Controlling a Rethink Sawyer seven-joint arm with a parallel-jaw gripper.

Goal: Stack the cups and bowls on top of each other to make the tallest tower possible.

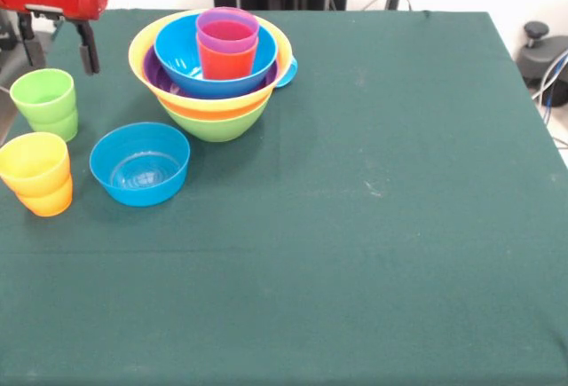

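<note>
The tower stands at the far left of the table: a lime green bowl [217, 122] as base, then a yellow bowl [142, 49], a purple bowl [156, 76] and a big blue bowl [180, 49]. A purple cup [228, 31] sits in an orange-red cup [225, 60] inside the blue bowl. A light blue piece [287, 73] peeks out behind the tower. The smaller blue bowl [140, 164] stands alone in front of the tower. A green cup [44, 102] and a yellow cup [34, 162] stand at the left. My gripper [59, 47] is open and empty, just behind the green cup.
The green tablecloth's [382, 208] left edge runs close to the cups. Cables and a dark device [543, 53] lie beyond the right edge.
</note>
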